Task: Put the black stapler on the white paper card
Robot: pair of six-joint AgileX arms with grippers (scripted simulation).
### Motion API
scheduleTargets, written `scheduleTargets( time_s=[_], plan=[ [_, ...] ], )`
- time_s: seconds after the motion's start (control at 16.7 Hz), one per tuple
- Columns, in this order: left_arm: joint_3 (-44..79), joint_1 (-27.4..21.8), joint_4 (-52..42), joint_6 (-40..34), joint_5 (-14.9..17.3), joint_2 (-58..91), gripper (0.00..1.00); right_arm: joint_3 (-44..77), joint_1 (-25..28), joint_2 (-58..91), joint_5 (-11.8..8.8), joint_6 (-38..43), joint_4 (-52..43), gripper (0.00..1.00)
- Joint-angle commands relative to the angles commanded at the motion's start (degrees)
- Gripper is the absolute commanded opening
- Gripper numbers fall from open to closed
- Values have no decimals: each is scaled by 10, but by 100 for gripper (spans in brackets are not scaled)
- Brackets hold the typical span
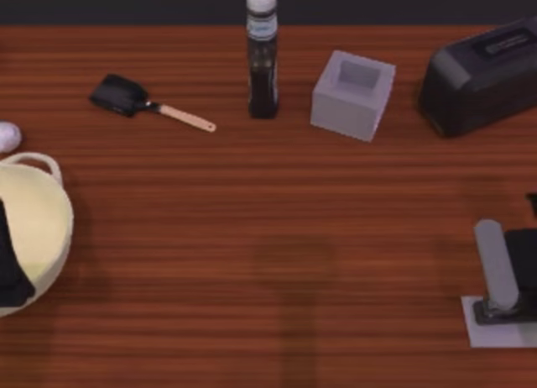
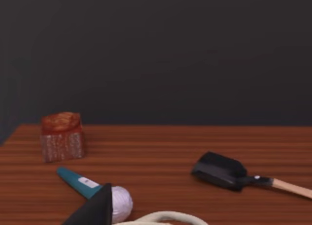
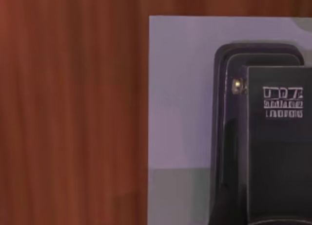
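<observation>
The black stapler, with its grey metallic top strip, lies at the table's right edge. Its near end rests on the white paper card and its far end sticks out past the card over the wood. In the right wrist view the stapler shows close up on the card, off to one side. My right gripper is a dark shape just beside the stapler at the view's right border. My left gripper is parked over the cream basket at the far left, with one dark fingertip showing far off centre, so it is open.
Along the back stand a black-headed scoop with a wooden handle, a tall dark bottle, a pale grey hollow cube and a big black boxy device. A cream basket sits at the left, with a teal-handled white-headed object and a reddish block nearby.
</observation>
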Motion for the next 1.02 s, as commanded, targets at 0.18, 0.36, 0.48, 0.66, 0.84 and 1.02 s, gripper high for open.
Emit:
scheduleTargets(
  time_s=[0.18,0.36,0.48,0.66,0.84,1.02],
  plan=[
    [0,0,0,0,0,0,100,-8,0,6,0,2,11,0],
    [0,0,0,0,0,0,100,-8,0,6,0,2,11,8],
    [0,0,0,0,0,0,100,-8,0,6,0,2,11,23],
    [0,0,0,0,0,0,100,-8,0,6,0,2,11,45],
    [0,0,0,0,0,0,100,-8,0,6,0,2,11,68],
    [0,0,0,0,0,0,100,-8,0,6,0,2,11,90]
  ],
)
